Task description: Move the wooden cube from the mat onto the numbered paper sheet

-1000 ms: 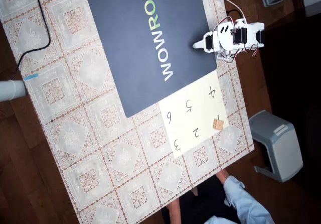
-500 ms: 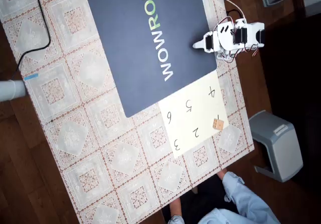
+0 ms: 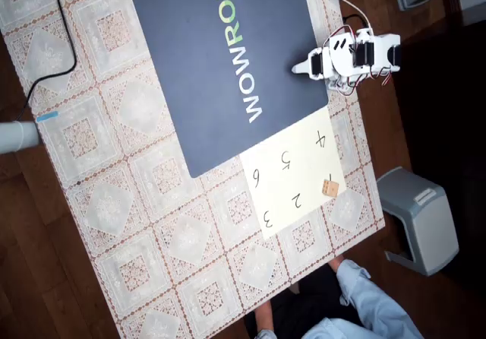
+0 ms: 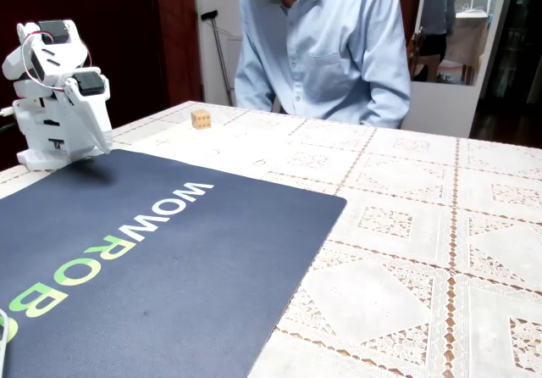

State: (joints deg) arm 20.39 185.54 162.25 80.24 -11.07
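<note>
The wooden cube [image 3: 329, 188] sits on the paper sheet [image 3: 296, 173], near the sheet's right edge in the overhead view, right of the handwritten 2 and below the 4. In the fixed view the cube [image 4: 201, 119] stands apart at the far side of the worktop [image 4: 406, 225], in front of a seated person in a pale blue shirt [image 4: 326, 43]. The navy mat [image 3: 220, 58] with the WOWROB lettering lies with its lower corner just beside the sheet. The white arm [image 3: 353, 56] is folded up at the mat's right edge, well apart from the cube; its pincer [image 3: 298, 68] points over the mat, and it is shut. A grey stool [image 3: 419, 219] stands off the worktop's right side.
</note>
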